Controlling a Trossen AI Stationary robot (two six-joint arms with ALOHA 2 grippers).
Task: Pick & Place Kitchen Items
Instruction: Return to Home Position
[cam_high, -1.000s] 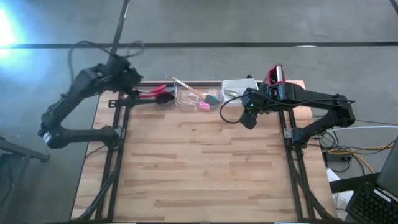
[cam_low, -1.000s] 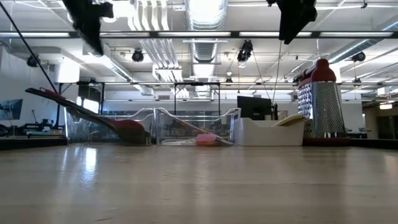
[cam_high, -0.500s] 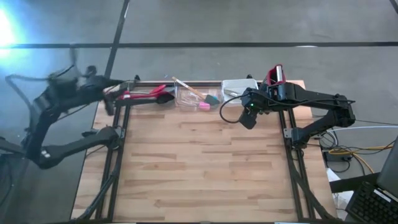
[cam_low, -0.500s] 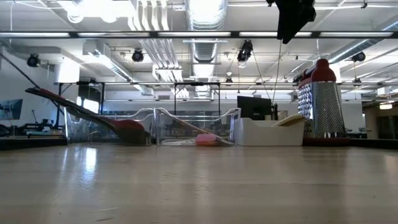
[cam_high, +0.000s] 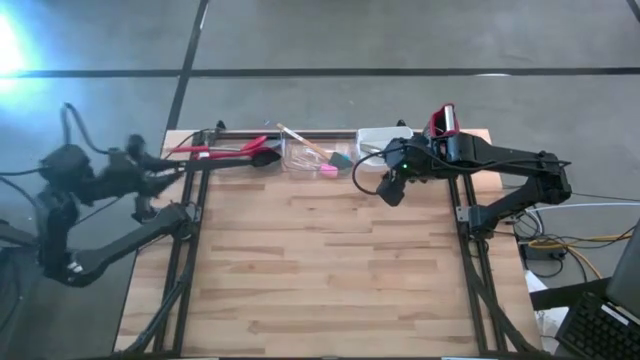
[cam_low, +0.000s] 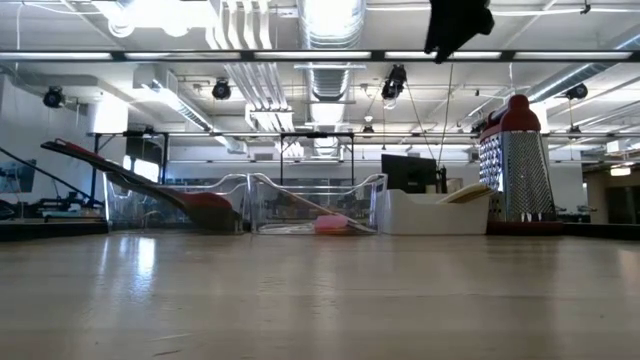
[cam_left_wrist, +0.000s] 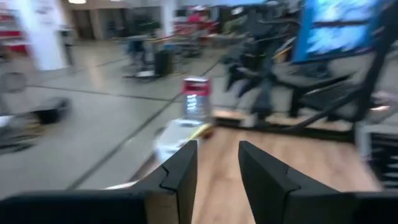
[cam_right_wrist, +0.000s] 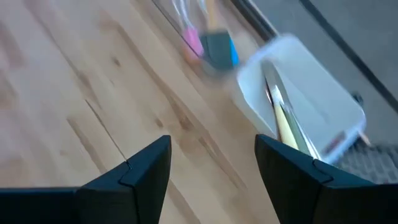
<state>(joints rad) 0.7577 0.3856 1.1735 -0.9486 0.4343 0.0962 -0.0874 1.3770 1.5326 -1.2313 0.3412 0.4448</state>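
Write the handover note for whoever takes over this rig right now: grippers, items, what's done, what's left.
Left gripper: open, empty, out beyond the table's left edge.
Right gripper: open, empty, above the tabletop just in front of the white bin.
Items: red and black utensils in the left clear bin, handles poking out over its left rim; pink spatula and blue scraper in the right clear bin; yellow knife in the white bin.
Done: no utensil shows loose on the tabletop.
Left: probably only parking both arms. The box grater stands beside the white bin.
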